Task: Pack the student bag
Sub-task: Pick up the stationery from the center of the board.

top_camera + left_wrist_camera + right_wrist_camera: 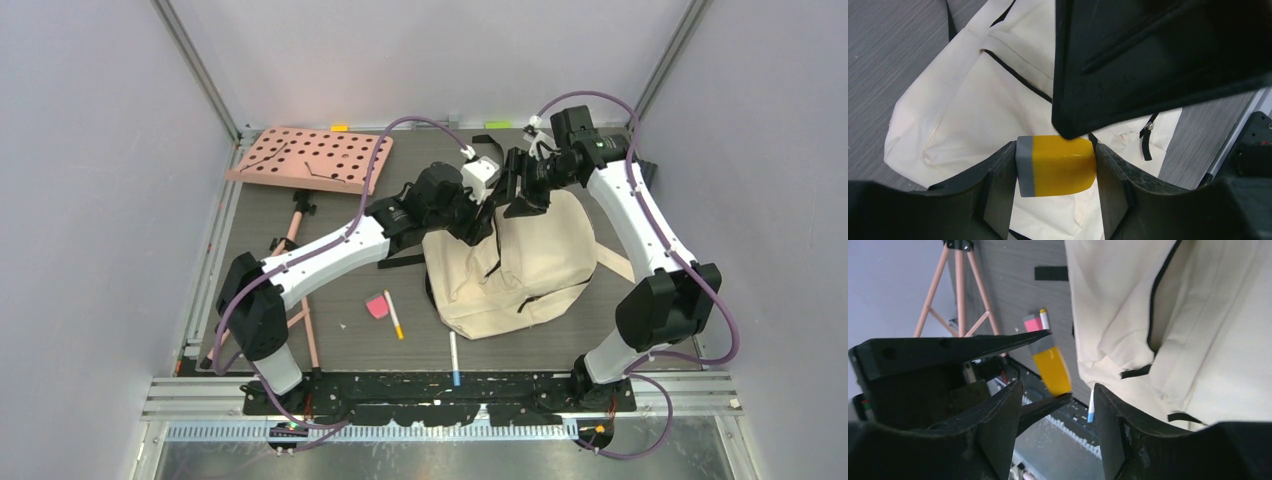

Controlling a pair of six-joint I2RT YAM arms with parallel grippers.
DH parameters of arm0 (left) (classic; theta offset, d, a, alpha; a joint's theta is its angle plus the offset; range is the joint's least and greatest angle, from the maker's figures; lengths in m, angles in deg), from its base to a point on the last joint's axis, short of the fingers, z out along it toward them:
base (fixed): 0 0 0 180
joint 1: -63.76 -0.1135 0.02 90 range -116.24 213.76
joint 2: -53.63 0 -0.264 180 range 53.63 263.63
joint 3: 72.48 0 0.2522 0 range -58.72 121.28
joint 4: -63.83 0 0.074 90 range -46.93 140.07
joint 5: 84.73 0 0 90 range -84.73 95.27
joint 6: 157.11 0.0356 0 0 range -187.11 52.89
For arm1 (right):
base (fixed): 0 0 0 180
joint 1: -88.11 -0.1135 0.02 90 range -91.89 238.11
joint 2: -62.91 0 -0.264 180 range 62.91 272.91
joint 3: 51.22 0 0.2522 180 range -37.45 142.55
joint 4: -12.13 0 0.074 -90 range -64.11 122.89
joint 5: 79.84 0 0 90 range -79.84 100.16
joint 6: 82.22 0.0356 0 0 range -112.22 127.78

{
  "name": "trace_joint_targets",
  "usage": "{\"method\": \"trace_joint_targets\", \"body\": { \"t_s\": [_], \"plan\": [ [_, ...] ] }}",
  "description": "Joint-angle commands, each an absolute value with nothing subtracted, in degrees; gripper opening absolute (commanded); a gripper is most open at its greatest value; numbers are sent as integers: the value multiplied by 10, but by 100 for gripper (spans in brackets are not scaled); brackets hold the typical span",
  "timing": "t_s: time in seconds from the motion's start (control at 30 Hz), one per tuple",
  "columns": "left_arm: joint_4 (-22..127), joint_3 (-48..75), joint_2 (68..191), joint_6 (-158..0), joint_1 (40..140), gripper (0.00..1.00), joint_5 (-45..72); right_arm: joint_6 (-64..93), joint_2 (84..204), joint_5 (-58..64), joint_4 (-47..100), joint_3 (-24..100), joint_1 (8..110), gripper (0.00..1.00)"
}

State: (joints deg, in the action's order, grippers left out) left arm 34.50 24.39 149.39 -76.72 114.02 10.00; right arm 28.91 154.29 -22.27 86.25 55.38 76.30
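Above the student bag [530,250], we have left gripper [1055,152] clamped on a yellow grey-ended block [1060,170]; right gripper [1057,387] partly open, unloaded.

No legible text, label, brand, number or sign anywhere.

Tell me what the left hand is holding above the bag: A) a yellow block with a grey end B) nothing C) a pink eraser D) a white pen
A: the left wrist view shows a yellow block, grey at one end, pinched in the left hand over the bag.
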Motion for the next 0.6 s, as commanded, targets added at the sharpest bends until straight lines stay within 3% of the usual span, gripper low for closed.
{"method": "trace_joint_targets", "body": {
  "t_s": [0.0, 0.37, 0.47, 0.53, 0.57],
  "plan": [
    [379, 282, 1498, -718, 1145, 21, 131, 299, 1553, -328, 886, 562, 763, 60],
    [398, 275, 1486, -729, 1145, 21, 152, 207, 1596, -366, 928, 553, 762, 57],
    [399, 279, 1493, -732, 1145, 21, 161, 199, 1601, -379, 925, 546, 762, 47],
    [402, 281, 1494, -735, 1145, 22, 161, 197, 1599, -383, 923, 542, 763, 36],
    [406, 280, 1495, -736, 1145, 22, 159, 198, 1598, -381, 922, 541, 763, 24]
  ]
}}
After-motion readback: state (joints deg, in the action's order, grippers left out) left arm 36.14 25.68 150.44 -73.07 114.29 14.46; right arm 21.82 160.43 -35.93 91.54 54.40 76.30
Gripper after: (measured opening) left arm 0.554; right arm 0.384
